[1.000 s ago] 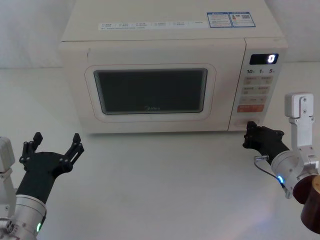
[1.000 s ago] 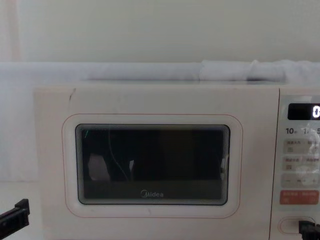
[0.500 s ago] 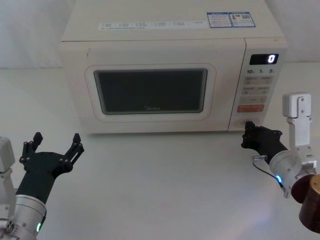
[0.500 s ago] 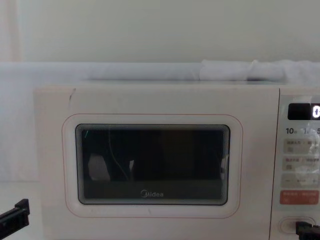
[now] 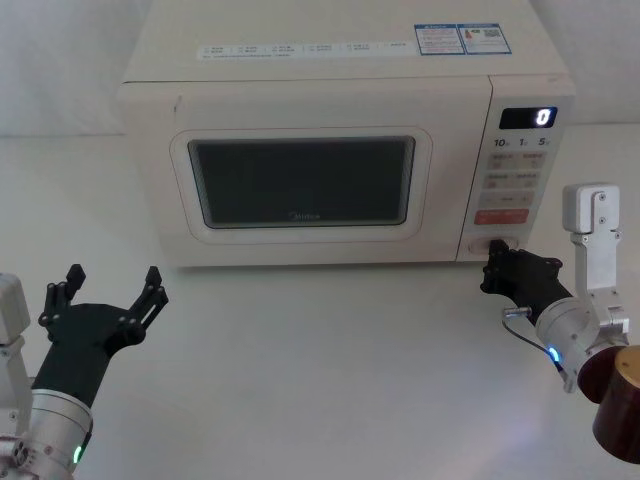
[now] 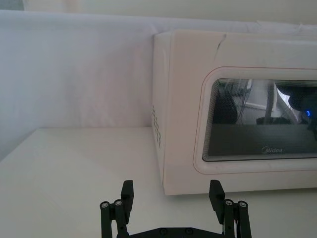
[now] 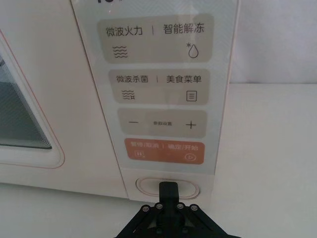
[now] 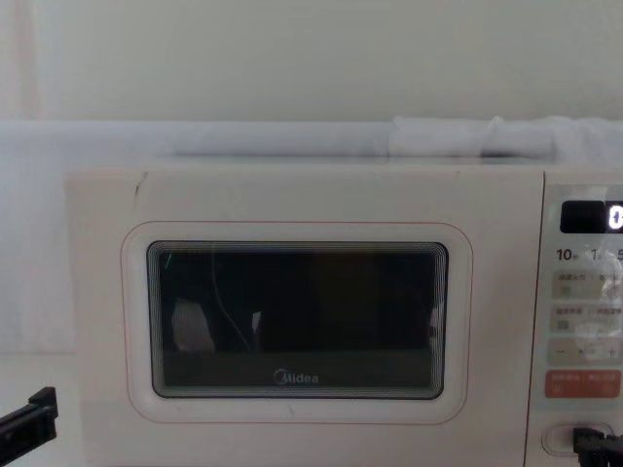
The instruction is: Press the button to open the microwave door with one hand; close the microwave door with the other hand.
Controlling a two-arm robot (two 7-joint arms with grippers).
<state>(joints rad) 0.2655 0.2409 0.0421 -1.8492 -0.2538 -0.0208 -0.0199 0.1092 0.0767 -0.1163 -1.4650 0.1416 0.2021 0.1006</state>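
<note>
My right gripper [image 5: 492, 268] sits at the lower right corner of the microwave [image 5: 330, 90], its fingers drawn together into a single narrow tip so I can poke instead of grasp. In the right wrist view that tip [image 7: 167, 190] rests against the door-release button [image 7: 148, 186], the wide pill-shaped key at the foot of the keypad panel [image 7: 158, 89], just under the orange-red key [image 7: 163, 150]; I judge it is touching or nearly so, and a straight push should trip the latch. The microwave door [image 5: 300, 185] lies flush with the microwave's front, so it has not sprung yet. My left gripper [image 5: 108, 290] hovers over the tabletop [image 5: 320, 370] off the microwave's front left corner, fingers spread wide and holding nothing, parked clear of the door's swing yet near enough to push it shut later.
</note>
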